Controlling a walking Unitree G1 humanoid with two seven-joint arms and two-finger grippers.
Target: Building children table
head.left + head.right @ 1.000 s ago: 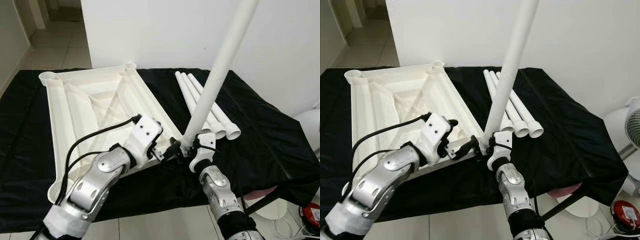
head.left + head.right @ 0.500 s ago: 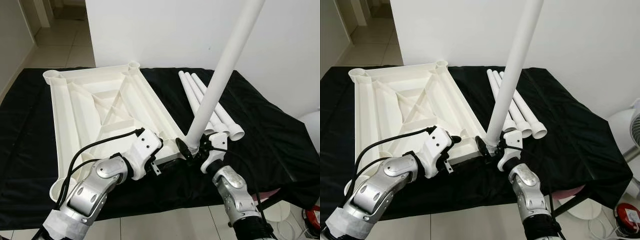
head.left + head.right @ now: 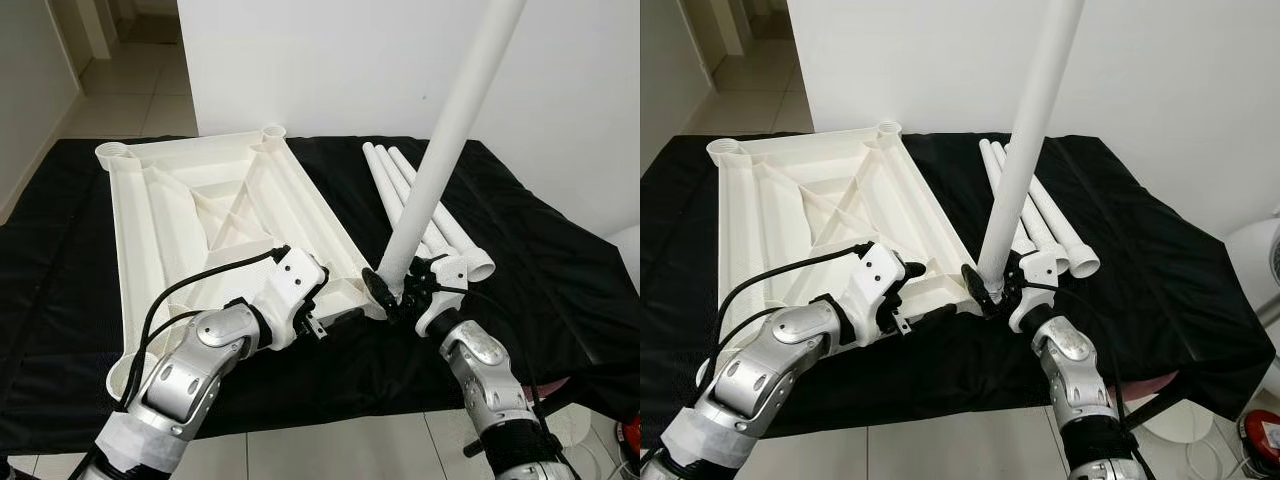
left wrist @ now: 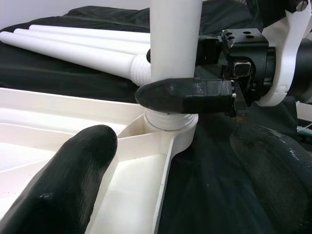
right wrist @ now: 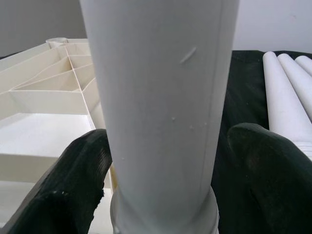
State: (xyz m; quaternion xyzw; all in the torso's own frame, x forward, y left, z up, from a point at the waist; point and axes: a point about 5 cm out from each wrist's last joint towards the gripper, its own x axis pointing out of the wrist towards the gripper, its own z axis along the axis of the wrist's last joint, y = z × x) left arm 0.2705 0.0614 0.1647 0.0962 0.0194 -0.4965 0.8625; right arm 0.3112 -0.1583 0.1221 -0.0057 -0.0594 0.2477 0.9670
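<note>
Home: tiled hallway [image 3: 120, 100], white walls [image 3: 330, 60]

1. The table top [image 3: 200, 215] is seen in white.
2. The upright leg [image 3: 450, 125] and the spare legs [image 3: 420, 205] are seen in white.
3. A black cloth [image 3: 545, 260] is seen beneath.
4. Both arms are finished in silver, with black fingers [image 4: 78, 180].

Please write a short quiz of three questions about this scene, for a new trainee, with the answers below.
1. True or false: the right end effector is open around the upright white table leg near its lower end.
2. How many spare legs lie on the black cloth? A) two B) three C) five
3. Fill in: the leg's lower end sits at a corner ______ of the upturned white tabletop.

Key: 1. True. 2. B. 3. socket. The left end effector rests by the tabletop's near edge.
</note>
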